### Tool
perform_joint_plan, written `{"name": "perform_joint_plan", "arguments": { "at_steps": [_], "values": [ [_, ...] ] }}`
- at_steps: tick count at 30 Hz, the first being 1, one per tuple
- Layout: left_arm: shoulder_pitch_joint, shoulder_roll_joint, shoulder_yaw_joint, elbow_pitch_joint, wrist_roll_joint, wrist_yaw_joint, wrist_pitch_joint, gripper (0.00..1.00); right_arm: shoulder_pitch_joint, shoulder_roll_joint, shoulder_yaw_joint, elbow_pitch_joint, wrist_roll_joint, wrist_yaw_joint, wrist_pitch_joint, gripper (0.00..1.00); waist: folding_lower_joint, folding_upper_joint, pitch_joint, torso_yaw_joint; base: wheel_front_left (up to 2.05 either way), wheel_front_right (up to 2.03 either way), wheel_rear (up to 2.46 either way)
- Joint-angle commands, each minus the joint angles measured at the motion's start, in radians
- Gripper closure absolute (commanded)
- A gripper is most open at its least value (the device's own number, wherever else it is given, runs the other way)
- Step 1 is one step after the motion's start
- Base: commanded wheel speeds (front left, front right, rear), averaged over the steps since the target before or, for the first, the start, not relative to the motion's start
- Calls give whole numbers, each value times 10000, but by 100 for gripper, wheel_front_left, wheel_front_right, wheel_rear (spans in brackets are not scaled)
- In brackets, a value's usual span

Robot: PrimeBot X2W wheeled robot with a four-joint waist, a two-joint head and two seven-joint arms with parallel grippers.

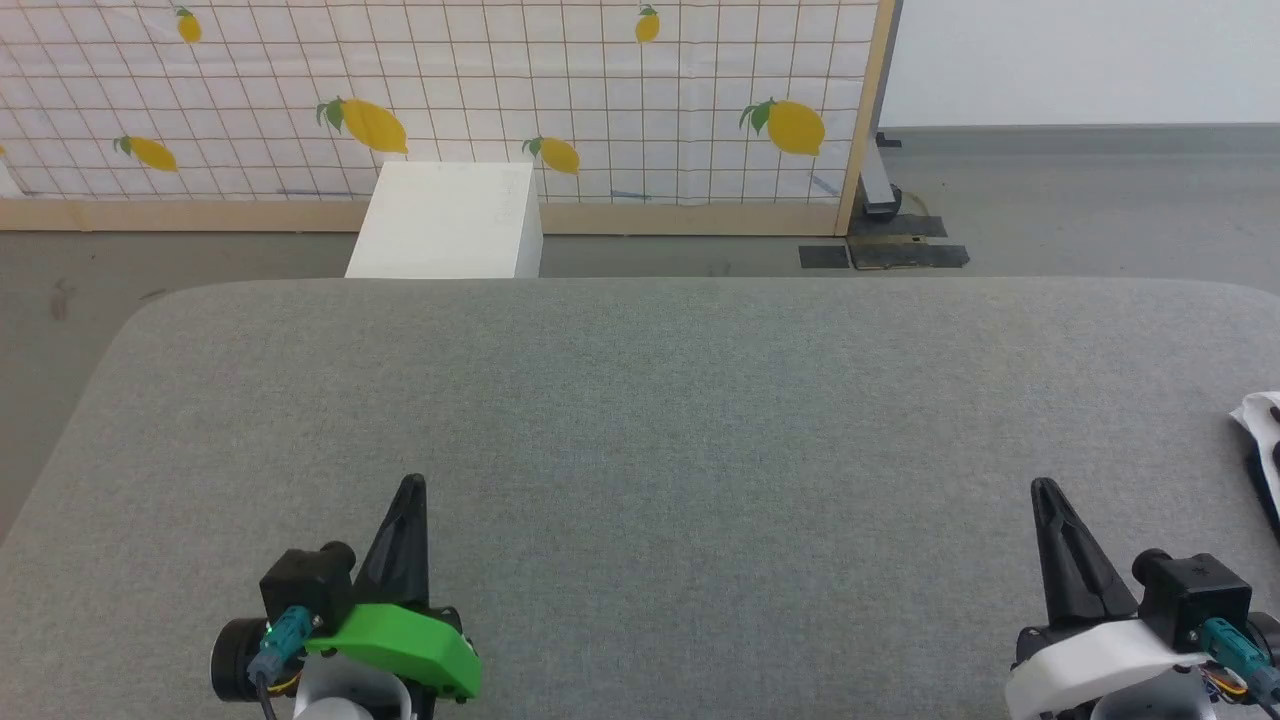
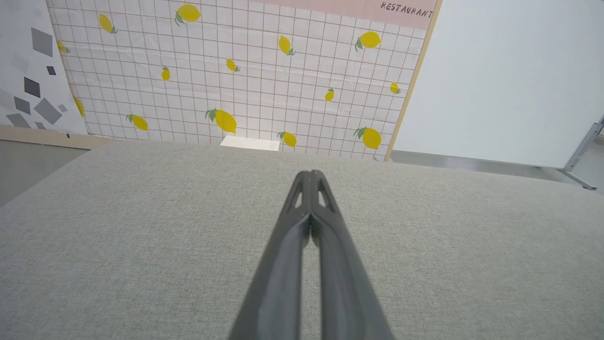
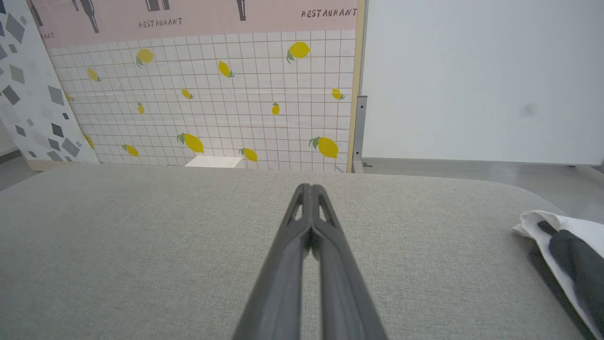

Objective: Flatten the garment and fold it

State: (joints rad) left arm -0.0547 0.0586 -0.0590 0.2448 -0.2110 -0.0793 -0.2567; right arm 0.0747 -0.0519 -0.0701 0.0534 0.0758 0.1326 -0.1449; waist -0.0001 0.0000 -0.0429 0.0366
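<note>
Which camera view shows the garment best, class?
The right wrist view: the garment lies bunched at the right, with its white cloth and a black sleeve visible. The head view catches just a sliver of it at its right edge.

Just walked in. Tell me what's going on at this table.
A two-armed robot is meant to flatten and fold the garment, but handles nothing now. The left gripper and right gripper are both shut and empty over the grey table. The garment lies bunched at the table's right edge, apart from the right gripper. No flattening or folding is done yet.
</note>
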Motion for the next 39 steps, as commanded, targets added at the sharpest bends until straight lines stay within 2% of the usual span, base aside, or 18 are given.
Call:
{"name": "perform_joint_plan", "arguments": {
  "at_steps": [1,39],
  "values": [
    [13,-2,11,-56,49,19,60,100,-18,0,15,-13,-18,0,31,100,1,0,5,-4,0,0,0],
    [178,-27,189,-793,685,258,833,100,-243,5,226,-174,-246,-6,468,100,1,0,136,-115,0,0,0]
  ]
}}
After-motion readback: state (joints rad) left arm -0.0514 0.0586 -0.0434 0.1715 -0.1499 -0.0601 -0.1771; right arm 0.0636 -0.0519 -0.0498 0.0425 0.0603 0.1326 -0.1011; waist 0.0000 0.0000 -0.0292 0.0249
